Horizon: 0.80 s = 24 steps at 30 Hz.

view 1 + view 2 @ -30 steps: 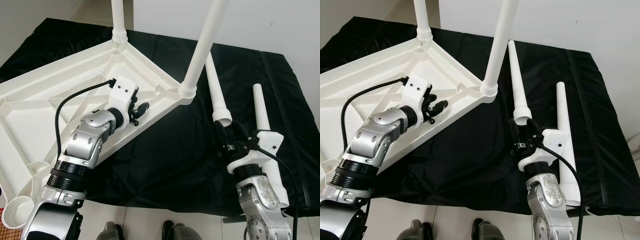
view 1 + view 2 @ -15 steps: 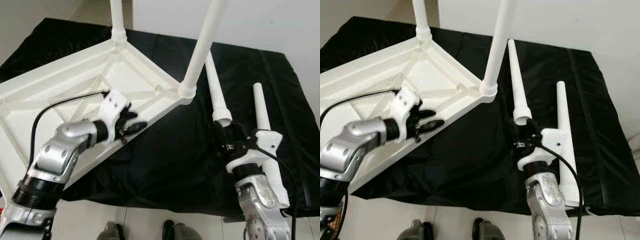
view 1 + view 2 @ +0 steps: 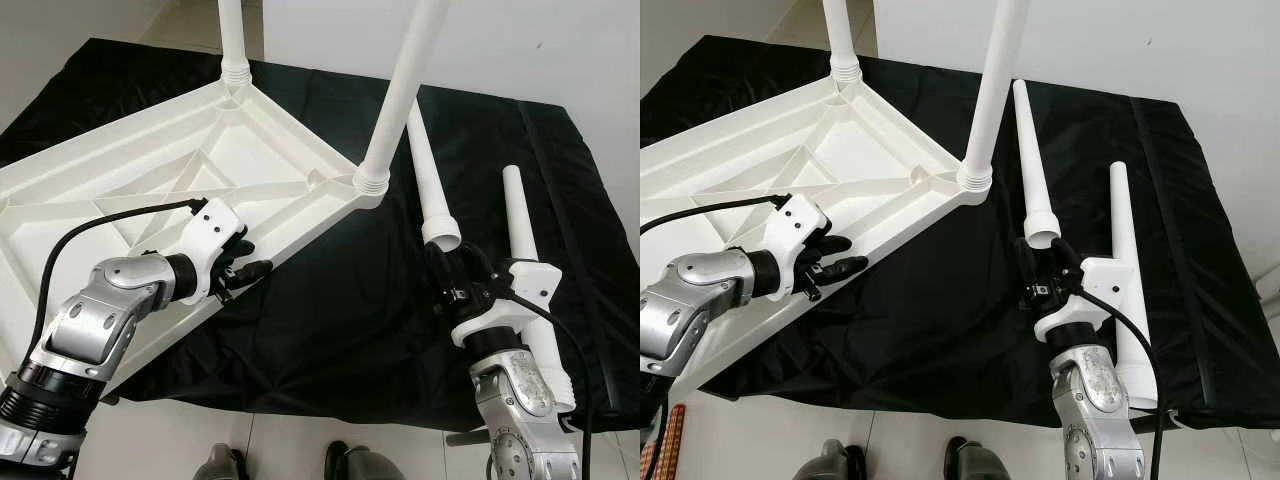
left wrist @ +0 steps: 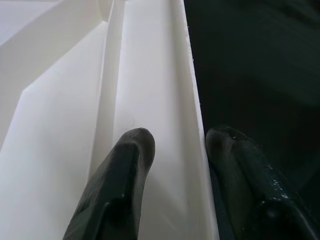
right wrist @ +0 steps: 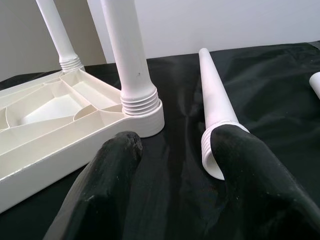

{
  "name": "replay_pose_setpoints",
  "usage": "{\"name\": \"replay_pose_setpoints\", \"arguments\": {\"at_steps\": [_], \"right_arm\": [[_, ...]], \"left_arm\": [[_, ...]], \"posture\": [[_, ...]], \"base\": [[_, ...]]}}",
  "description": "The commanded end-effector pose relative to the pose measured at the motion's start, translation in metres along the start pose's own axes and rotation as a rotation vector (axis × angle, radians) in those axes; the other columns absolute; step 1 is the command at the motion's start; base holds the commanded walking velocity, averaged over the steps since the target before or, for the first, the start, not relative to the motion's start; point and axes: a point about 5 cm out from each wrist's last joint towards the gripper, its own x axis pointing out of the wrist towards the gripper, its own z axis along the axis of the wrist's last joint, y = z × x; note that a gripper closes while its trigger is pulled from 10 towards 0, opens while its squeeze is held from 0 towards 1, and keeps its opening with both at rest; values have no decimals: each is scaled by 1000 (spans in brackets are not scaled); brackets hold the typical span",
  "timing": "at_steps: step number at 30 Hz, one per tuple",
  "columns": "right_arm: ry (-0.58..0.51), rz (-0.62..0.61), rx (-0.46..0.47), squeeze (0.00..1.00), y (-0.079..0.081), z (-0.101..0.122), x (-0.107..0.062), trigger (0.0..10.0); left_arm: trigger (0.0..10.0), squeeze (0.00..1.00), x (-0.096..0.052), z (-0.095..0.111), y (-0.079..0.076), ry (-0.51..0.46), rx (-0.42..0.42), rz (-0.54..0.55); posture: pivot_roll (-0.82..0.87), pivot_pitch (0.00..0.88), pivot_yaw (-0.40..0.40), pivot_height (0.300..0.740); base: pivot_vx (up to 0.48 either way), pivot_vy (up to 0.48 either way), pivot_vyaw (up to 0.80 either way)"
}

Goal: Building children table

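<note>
The white tabletop lies upside down on a black cloth. Two white legs stand screwed into its corners, one near the middle and one at the back. My left gripper is open at the tabletop's front rim, one finger inside the rim and the other on the cloth side. Two loose legs lie on the cloth at the right. My right gripper is open just short of the threaded end of the nearer leg. The other leg runs past my right wrist.
The cloth-covered surface ends just in front of me, with pale floor tiles and my feet below its edge. A white wall stands close behind the table. Bare black cloth lies between the tabletop corner and the loose legs.
My left gripper has slid back along the front rim toward me, away from the corner with the upright leg. The right gripper and the loose legs hold their places.
</note>
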Motion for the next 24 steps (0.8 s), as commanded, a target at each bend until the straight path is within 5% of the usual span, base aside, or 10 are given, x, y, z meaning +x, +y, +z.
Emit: {"name": "replay_pose_setpoints", "arguments": {"at_steps": [1, 14, 15, 16, 17, 24], "right_arm": [[10, -6, -2, 0, -1, -3, -2, 10000], [8, 5, -3, 0, 0, -3, 0, 10000], [8, 4, -2, 0, 0, -3, 0, 10000], [8, 4, -2, 0, 0, -3, 0, 10000], [8, 4, -1, 0, 0, -3, 0, 10000], [6, -2, -2, 0, 0, -2, 0, 10000]], "left_arm": [[10000, 0, -2, -9, -10, 66, 17, -104], [10000, 0, 0, -19, -16, 127, 16, -104], [5686, 0, 2, -19, -17, 126, 12, -98], [5686, 0, 2, -19, -17, 126, 12, -98], [0, 0, 5, -17, -14, 111, -2, -60], [0, 0, 24, -15, -4, 87, -88, 111]], "posture": [[2, 181, -26, 740], [5, 170, -27, 740], [5, 170, -27, 740], [5, 170, -27, 740], [5, 170, -27, 740], [3, 178, -24, 740]], "base": [[0, 0, 0], [0, 0, 0], [0, 0, 0], [0, 0, 0], [0, 0, 0], [0, 0, 0]]}}
